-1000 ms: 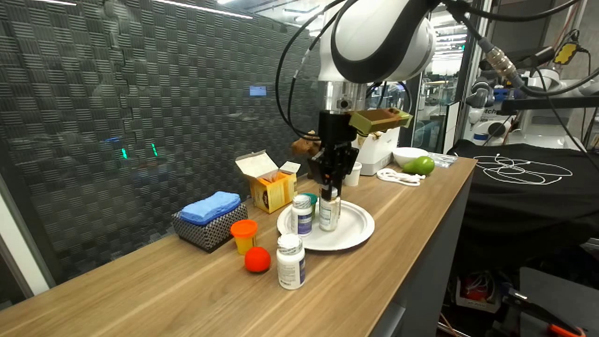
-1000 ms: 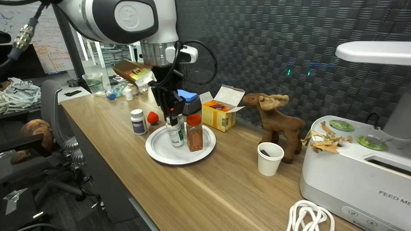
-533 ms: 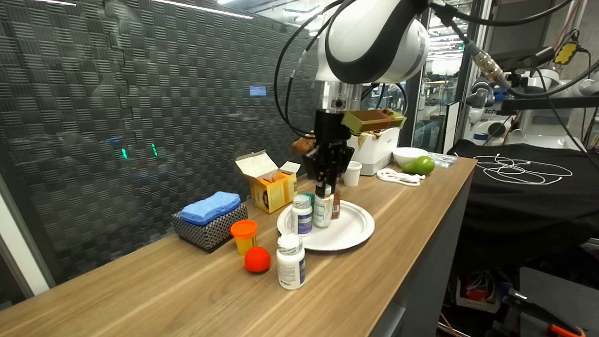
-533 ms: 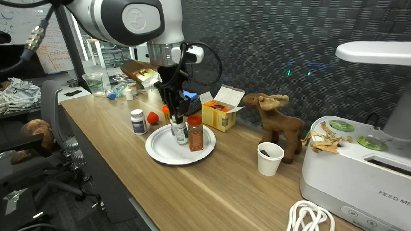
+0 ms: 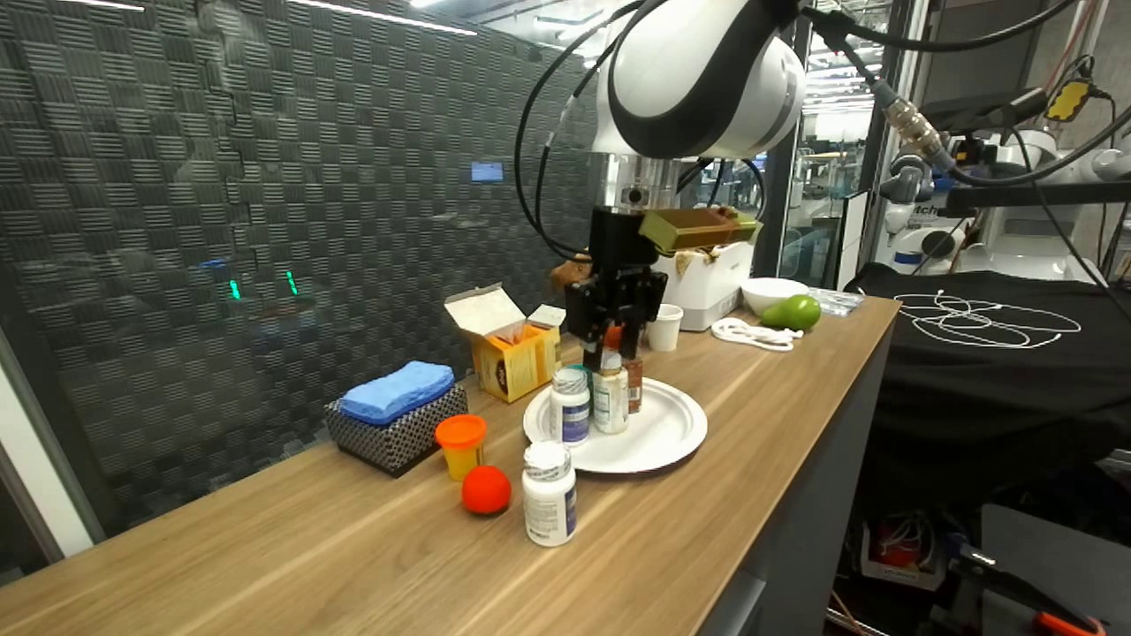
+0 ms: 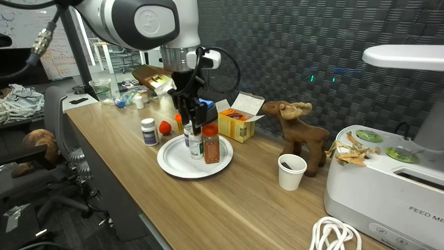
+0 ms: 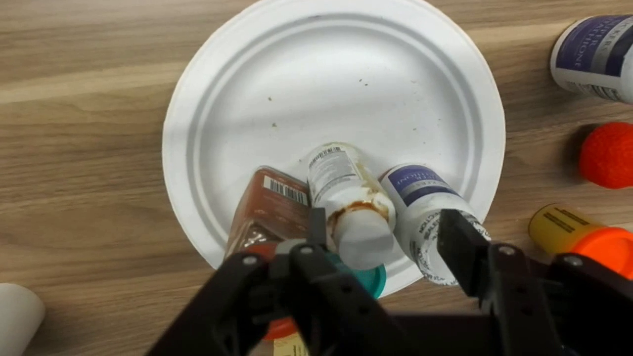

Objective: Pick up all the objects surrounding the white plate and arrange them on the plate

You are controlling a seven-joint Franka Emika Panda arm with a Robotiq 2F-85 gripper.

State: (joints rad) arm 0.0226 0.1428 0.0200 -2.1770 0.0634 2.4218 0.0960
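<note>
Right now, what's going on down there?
The robot's open gripper straddles the top of a stained white bottle on the white plate. A red-topped jar and purple-labelled bottle stand there too. Another purple-labelled bottle, the red ball and the orange-lidded tub are on the counter, not yet plated.

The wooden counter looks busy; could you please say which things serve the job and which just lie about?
Job: white plate; on it, red-topped jar, stained bottle, purple-labelled bottle; off it, second purple-labelled bottle, orange-lidded tub, red ball; probably teal-lidded tub.
Lying about: yellow carton, blue cloth, toy moose, white cup, white bowl.
</note>
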